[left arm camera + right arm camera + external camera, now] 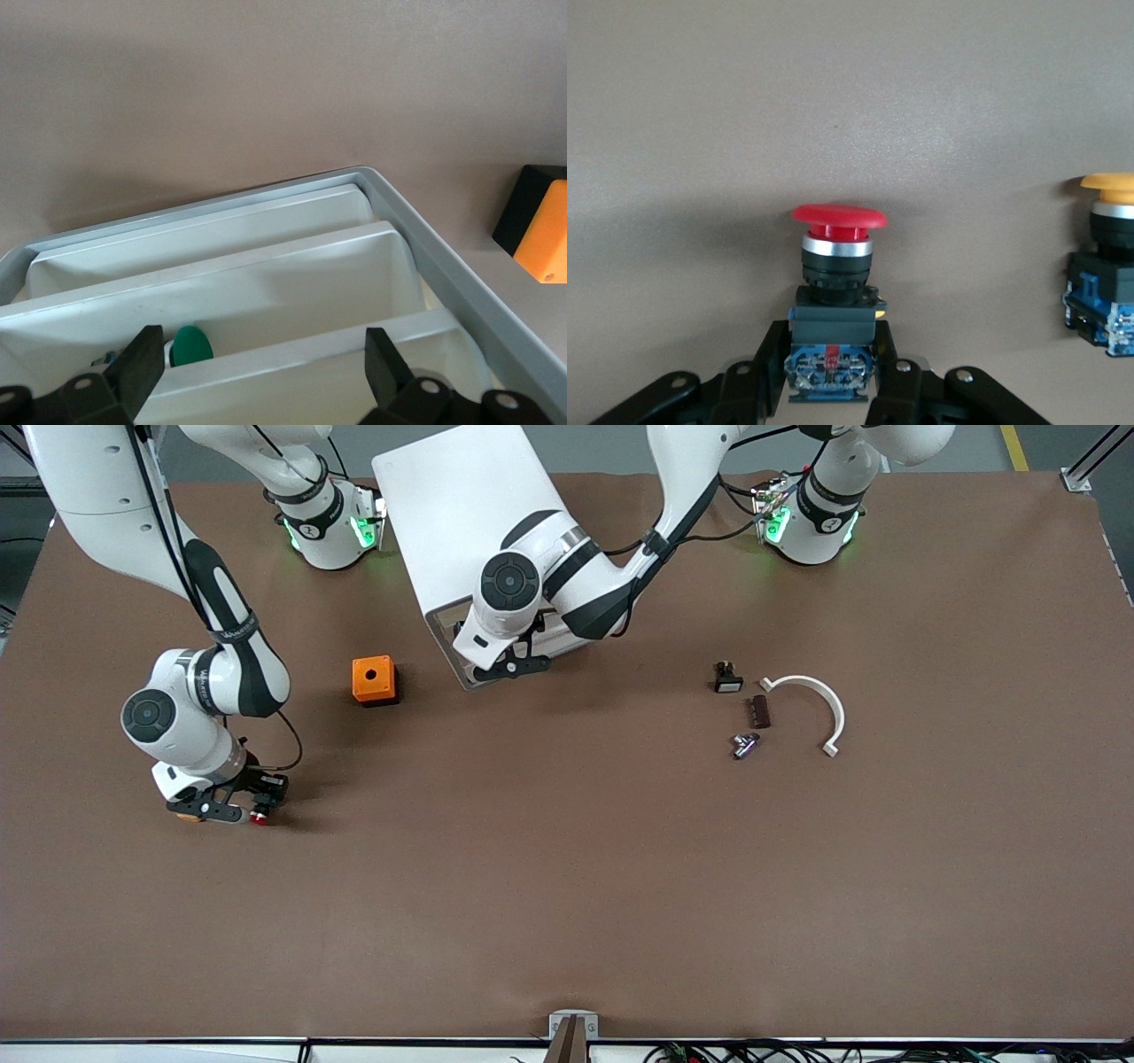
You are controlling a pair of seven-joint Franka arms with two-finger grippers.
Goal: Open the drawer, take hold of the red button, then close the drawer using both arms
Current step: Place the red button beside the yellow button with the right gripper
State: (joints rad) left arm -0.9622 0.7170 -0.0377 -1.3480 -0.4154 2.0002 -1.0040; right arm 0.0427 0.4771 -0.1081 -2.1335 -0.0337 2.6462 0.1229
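Note:
The white cabinet stands by the robots' bases. My left gripper is at its front, open, with its fingers either side of a white drawer front. That drawer stands partly out, and a green thing lies in it. Toward the right arm's end of the table, my right gripper is low over the brown table. It is shut on the blue body of the button, whose red cap points away from the gripper.
A yellow-capped button stands beside the held one. An orange cube with a hole sits near the cabinet. Toward the left arm's end lie a small black part, a brown piece, a metal piece and a white curved piece.

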